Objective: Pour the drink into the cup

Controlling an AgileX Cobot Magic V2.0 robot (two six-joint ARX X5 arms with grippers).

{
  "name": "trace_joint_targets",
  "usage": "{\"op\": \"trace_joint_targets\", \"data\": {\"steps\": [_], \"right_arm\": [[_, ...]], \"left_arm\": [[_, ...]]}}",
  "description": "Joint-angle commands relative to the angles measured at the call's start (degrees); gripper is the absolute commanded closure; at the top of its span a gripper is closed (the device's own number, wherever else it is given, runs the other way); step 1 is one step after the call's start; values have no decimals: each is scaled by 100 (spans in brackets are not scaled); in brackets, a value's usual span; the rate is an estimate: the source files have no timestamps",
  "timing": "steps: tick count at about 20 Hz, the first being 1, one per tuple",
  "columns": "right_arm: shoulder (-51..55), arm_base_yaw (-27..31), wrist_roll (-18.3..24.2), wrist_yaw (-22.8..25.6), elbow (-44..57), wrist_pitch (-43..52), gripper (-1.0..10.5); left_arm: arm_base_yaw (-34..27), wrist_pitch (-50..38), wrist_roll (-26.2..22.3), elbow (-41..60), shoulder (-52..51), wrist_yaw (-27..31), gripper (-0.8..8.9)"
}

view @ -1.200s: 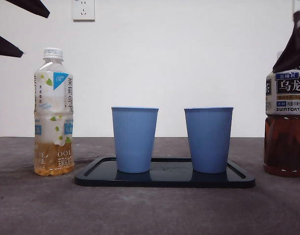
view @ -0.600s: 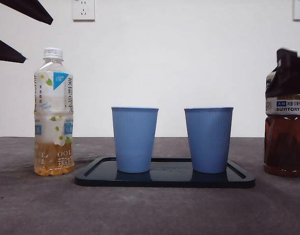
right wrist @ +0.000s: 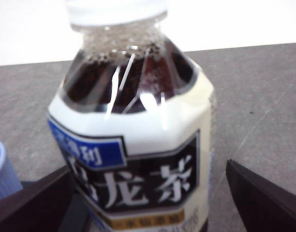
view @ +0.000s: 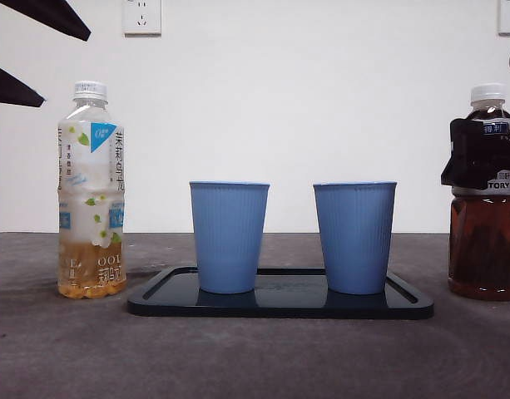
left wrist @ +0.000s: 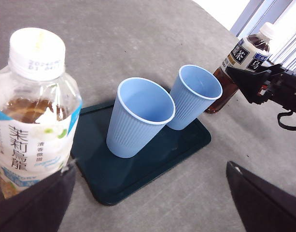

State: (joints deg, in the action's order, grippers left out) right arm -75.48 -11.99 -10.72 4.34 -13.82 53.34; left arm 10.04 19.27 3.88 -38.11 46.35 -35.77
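Two blue cups (view: 229, 237) (view: 354, 237) stand upright on a dark tray (view: 279, 306). At the far right stands a dark tea bottle (view: 485, 249) with a white cap. My right gripper (view: 479, 158) is at its label, open, with one jaw on each side of the bottle (right wrist: 133, 145); a gap shows beside one jaw. A pale jasmine tea bottle (view: 92, 191) stands at the left. My left gripper (view: 65, 68) hangs open above and beside it. In the left wrist view that bottle (left wrist: 34, 111) is close to one jaw.
The tray (left wrist: 138, 179) lies between the two bottles on a grey table. A white wall with a socket (view: 141, 15) is behind. The edge of one cup (right wrist: 0, 169) shows in the right wrist view.
My right gripper has come down from the upper right to the dark bottle's label, and the bottle's cap now shows. The left gripper, cups and pale bottle have not moved.
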Motion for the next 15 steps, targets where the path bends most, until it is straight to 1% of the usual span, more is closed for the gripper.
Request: {"op": "trace_joint_targets", "data": {"steps": [1,7,10,12,15], "right_arm": [[-249,-15,24,22,-9,313,520],[-437,-15,26,0,-11,463,693],[-431,-15,28,-157,-11,474,740],[-420,-15,48,-157,-13,522,744],[-321,-15,328,-153,-15,544,744]], "left_arm": [[15,-76,7,-90,39,-2,318],[15,-76,7,-90,39,-2,318],[15,-81,4,-90,39,-2,318],[15,-81,4,-90,39,-2,318],[15,-79,4,-90,42,-2,318]]}}
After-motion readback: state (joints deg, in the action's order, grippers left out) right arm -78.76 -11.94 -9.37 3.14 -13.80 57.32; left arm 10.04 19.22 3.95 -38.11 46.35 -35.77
